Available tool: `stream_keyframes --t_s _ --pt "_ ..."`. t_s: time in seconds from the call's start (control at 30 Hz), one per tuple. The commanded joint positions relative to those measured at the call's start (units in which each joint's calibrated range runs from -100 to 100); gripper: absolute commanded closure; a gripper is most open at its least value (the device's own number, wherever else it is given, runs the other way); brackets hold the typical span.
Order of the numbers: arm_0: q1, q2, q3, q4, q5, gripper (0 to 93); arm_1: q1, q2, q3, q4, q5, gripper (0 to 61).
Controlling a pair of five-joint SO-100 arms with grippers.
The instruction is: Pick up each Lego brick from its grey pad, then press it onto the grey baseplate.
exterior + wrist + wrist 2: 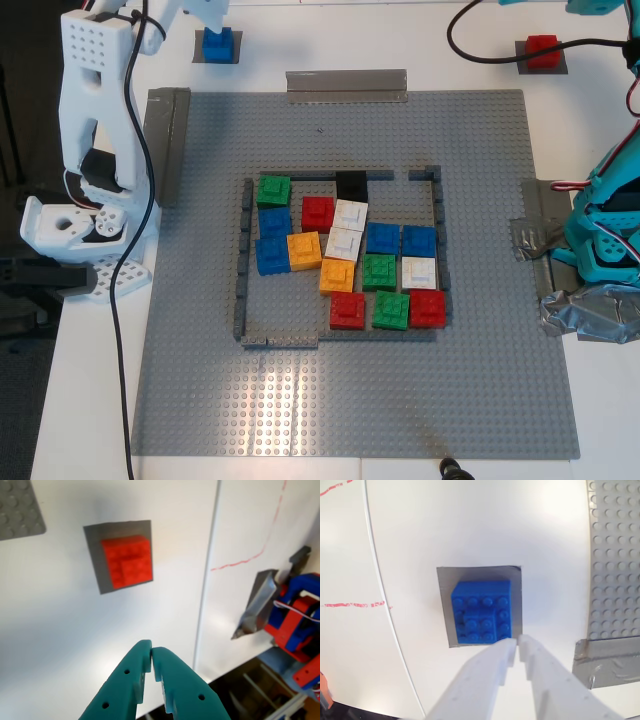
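My first gripper, teal: jaws closed tip to tip, nothing held, above bare white worktop, clear of the red Lego brick. That brick sits on its grey pad, pad edge showing on two sides. In the exterior view the same red brick and pad are at the top right, off the baseplate, black cable looping just beside them.

My second gripper, white: jaws shut or nearly so, only a thin slit between tips, nothing held. Tips sit right at the edge of the blue Lego brick; can't tell if touching. Blue brick is on its own grey pad. Exterior view: blue brick on pad at top left, white arm over it.

Grey baseplate fills the worktop middle in the exterior view. Thin dark grey frame on it, gaps in the far side and near side. Inside frame: green, red, blue, orange, white and one black brick packed close, some slightly skewed. Bricks not in a full grid.

Grey tape strips hold baseplate edges: one at far edge, one at exterior view's left, crumpled tape at exterior view's right by the teal arm base.

Thin red line drawn on the worktop in both wrist views. No readable text or brand marks anywhere; stud logos too small to read.
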Motion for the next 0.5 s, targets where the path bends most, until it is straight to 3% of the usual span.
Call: stream_keyframes --t_s 0.0,0.13,0.23,0.47 --pt "-1.52 -0.05 -2.18 -2.40 -0.21 92.7 -1.88 1.62 -8.50 -0.66 0.58 60.2" --pt "-2.32 3.04 -3.36 -3.06 -0.21 92.7 -2.67 4.11 -10.67 -1.88 1.56 58.7" --pt "-1.67 6.38 -4.98 -3.54 -0.21 92.7 -2.82 4.88 -10.22 -2.12 1.32 44.8" --pt "0.00 12.82 -11.84 -4.93 0.18 92.7 -3.33 7.03 -10.22 -1.80 1.07 37.8"
